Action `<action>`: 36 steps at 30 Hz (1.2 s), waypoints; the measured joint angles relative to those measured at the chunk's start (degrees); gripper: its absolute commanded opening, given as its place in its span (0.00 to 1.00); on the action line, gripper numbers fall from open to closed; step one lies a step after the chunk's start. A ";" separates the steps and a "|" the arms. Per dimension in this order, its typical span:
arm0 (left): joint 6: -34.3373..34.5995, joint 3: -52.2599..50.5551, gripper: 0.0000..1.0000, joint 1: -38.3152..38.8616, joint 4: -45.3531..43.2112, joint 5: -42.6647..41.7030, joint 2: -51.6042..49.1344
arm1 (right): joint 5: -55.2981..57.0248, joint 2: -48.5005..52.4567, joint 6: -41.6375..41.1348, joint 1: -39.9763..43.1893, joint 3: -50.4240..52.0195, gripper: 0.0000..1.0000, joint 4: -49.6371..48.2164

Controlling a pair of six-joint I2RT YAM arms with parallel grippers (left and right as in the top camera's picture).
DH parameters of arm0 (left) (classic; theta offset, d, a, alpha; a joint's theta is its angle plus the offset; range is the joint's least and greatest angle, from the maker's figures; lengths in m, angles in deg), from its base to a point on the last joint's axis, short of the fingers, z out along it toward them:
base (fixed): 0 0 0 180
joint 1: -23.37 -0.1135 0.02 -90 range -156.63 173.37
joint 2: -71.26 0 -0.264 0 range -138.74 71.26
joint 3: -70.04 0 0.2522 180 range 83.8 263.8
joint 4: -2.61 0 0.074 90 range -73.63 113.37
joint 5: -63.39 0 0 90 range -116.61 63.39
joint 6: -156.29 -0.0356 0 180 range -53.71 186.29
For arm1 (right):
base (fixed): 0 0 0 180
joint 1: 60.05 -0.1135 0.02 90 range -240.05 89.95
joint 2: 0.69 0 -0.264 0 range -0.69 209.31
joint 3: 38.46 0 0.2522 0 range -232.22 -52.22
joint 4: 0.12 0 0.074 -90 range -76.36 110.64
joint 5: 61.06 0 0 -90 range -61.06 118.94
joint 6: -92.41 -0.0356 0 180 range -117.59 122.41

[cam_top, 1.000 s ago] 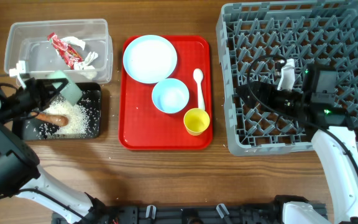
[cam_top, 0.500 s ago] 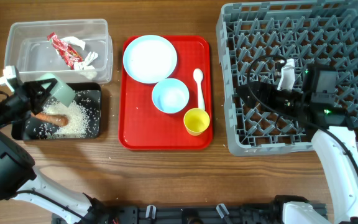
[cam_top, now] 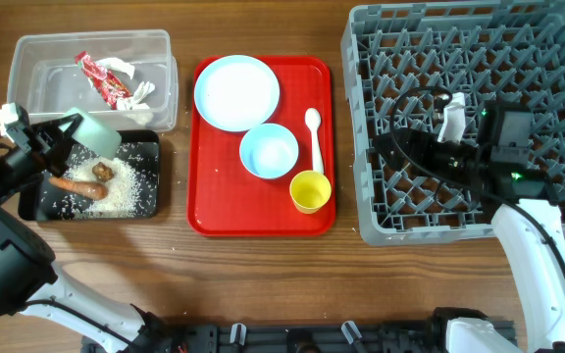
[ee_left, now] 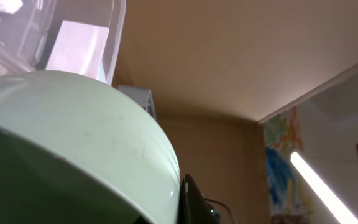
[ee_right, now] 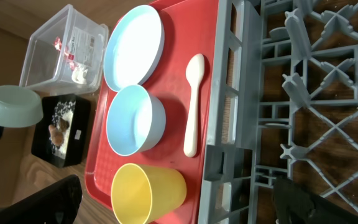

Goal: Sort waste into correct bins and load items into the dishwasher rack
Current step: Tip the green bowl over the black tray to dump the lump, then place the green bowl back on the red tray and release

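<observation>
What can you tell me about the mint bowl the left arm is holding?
The mint bowl is small, round and pale green, and looks like smooth plastic. It is held off the table, tipped onto its side, above the back edge of the black tray and just in front of the clear tub. The left gripper is shut on its rim; nothing else appears to touch it.

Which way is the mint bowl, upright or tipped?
Tipped: the mint bowl shows its outer side from overhead, at the black tray's edge.
</observation>
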 measured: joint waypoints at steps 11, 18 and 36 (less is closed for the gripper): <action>-5.51 0.00 0.04 11.96 5.46 6.01 11.80 | 0.00 0.00 0.00 0.00 0.00 1.00 -0.11; 3.50 0.81 0.04 42.97 -3.54 42.69 19.23 | 0.00 0.00 0.00 0.00 0.00 1.00 -0.57; 30.64 -1.97 0.04 71.06 -6.67 81.96 10.12 | 0.46 0.00 0.00 0.00 0.00 1.00 -0.59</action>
